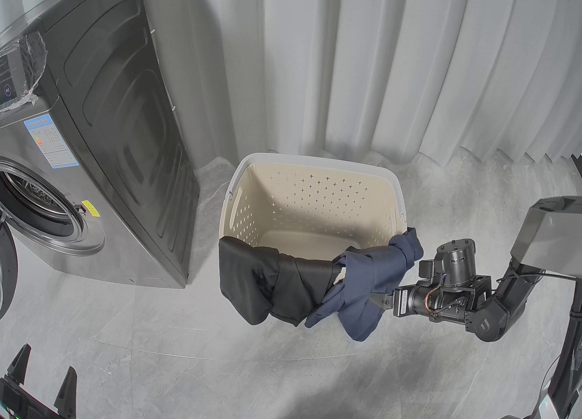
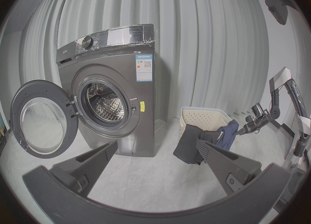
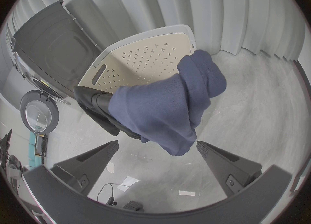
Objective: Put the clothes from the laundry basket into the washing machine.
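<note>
As blue garment (image 1: 370,275) drapes basket (image 1: 315,161), right end effector (image 1: 378,301) gapes nearby.

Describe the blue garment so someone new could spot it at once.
Right of the grey washing machine stands a cream laundry basket. Two garments drape over its near rim; the navy garment is the right-hand one, next to the black garment.

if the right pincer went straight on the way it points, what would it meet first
Most likely the navy garment draped over the laundry basket rim; the open right pincer sits right beside it, though depth is unclear.
</note>
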Available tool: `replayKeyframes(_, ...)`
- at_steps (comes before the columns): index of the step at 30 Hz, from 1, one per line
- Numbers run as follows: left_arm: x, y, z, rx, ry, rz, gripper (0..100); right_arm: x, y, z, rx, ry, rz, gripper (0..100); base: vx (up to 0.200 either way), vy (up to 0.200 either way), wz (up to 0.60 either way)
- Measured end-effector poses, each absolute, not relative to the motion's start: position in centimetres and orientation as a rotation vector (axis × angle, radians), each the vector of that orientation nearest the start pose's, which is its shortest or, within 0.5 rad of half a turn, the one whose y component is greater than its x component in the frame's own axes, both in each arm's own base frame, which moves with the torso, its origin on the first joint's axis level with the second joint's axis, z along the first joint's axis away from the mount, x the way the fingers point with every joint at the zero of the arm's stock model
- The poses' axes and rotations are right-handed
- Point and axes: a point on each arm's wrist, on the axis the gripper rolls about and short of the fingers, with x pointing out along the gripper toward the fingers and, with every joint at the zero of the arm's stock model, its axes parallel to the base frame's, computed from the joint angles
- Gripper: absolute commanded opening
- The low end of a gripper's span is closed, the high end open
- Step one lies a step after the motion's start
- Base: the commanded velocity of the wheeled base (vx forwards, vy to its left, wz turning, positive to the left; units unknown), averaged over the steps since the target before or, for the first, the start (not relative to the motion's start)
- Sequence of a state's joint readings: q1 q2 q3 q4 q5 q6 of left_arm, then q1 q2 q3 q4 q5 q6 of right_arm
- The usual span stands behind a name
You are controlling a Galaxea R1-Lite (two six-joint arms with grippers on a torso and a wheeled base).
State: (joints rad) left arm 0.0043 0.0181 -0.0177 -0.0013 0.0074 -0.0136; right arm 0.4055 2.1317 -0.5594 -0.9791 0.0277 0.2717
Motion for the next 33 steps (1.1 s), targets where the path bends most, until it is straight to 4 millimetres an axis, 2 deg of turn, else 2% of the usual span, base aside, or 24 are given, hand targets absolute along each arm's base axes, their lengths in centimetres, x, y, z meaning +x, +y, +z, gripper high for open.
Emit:
replayKeyframes(14,-2.3,0.0,8.1,-0.014,-0.001,0.012,100,31.5,13.5,0.9,0.150,0.628,0.334,100,0.000,0.000,0.00)
replayKeyframes(15,-2.3,0.0,8.1,-0.014,-0.001,0.012,100,31.6,13.6,0.9,0.151,0.625,0.333,0,0.000,0.000,0.00)
replayKeyframes(23,-2.3,0.0,8.1,-0.015,-0.001,0.011,100,32.1,13.6,1.1,0.162,0.599,0.332,0,0.000,0.000,0.00)
replayKeyframes(33,-2.3,0.0,8.1,-0.016,-0.001,0.012,100,31.0,13.0,1.1,0.178,0.625,0.320,0,0.000,0.000,0.00)
